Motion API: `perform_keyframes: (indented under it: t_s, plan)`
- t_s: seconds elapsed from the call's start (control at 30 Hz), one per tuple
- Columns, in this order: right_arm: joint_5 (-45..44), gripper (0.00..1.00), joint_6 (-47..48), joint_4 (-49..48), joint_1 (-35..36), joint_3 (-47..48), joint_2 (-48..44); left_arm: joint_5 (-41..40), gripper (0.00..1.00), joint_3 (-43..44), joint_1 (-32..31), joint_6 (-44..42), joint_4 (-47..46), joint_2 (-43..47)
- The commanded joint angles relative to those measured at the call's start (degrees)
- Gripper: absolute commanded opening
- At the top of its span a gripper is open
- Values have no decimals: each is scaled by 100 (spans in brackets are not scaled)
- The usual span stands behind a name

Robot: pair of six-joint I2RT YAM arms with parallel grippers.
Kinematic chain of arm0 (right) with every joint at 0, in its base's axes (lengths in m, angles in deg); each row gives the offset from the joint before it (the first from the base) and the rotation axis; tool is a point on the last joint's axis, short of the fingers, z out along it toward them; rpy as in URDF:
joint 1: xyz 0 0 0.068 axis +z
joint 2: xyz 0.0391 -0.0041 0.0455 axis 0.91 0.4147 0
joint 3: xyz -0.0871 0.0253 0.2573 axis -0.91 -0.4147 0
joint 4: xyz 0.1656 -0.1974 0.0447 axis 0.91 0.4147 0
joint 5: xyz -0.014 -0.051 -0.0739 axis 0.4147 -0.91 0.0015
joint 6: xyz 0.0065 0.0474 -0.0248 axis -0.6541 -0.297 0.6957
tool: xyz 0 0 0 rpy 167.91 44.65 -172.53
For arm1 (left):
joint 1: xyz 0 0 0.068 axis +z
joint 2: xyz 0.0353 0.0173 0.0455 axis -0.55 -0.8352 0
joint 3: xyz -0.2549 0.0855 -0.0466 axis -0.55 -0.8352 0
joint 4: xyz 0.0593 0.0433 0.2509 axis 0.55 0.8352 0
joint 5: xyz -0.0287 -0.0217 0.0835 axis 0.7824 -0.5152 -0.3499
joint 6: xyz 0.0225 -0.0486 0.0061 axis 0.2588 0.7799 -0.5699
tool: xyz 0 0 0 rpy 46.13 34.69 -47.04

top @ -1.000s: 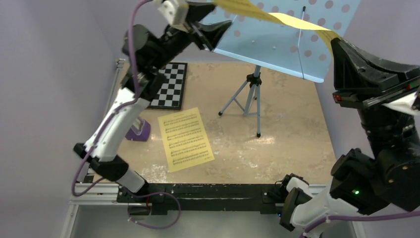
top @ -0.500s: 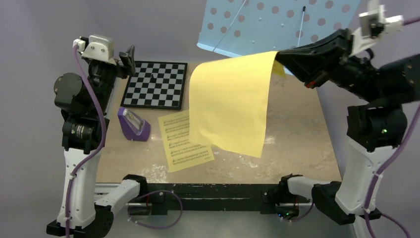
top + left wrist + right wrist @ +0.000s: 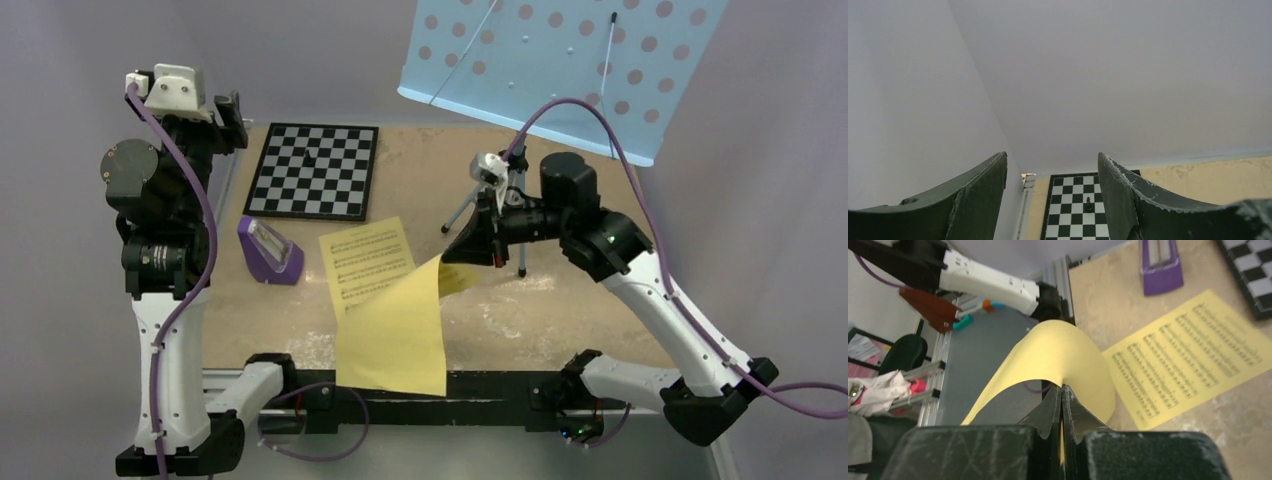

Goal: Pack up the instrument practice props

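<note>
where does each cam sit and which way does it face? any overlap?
Top external: above and behind the bases, looking down at the table; left arm and right arm show.
Left wrist: on the raised left arm, facing the wall and checkerboard; left jaws show, apart.
Right wrist: well above the table, facing the metronome and printed music sheet; right jaws show, shut on the held yellow sheet.
Shared: checkerboard in top and left wrist; metronome, both sheets in top and right wrist.
</note>
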Motion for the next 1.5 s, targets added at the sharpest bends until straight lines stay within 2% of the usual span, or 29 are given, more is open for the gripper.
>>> perform_keyframes:
  t_s: [0.0, 0.27, 0.37, 0.63, 0.9, 1.1, 1.27, 1.33, 1.4, 1.47]
  plan:
    - [-307, 0, -978, -761, 360, -792, -43, -25, 71, 79, 176, 7, -109, -41]
    - [-1059, 0, -2457, -1645, 674, -2336, 197, 259, 71, -251, 194, 240, 22, -12]
    - [-1422, 0, -2666, -1669, 674, -2567, 444, 361, 71, -374, 186, 316, 39, 30]
    - [-1709, 0, -3572, -1522, 573, -2150, 1519, 481, 71, -556, 187, 397, 164, 251]
    - [-1434, 0, -4794, -2378, 244, -1422, 2989, 524, 70, -738, 192, 57, 465, 454]
    - [-1675, 0, -5065, -2081, 174, -1800, 2912, 726, 70, -668, 193, 65, 687, 507]
    - [-1869, 0, -5288, -2393, 203, -2525, 2622, 840, 70, -794, 186, 5, 715, 497]
    - [-2002, 0, -5179, -2274, 202, -2667, 2454, 1142, 70, -996, 190, -18, 713, 508]
    - [-2494, 0, -5259, -1870, 117, -2835, 2283, 1549, 69, -1248, 193, 134, 719, 485]
    - [-2599, 0, -5339, -1965, -160, -3216, 2206, 1893, 67, -1472, 189, 380, 606, 475]
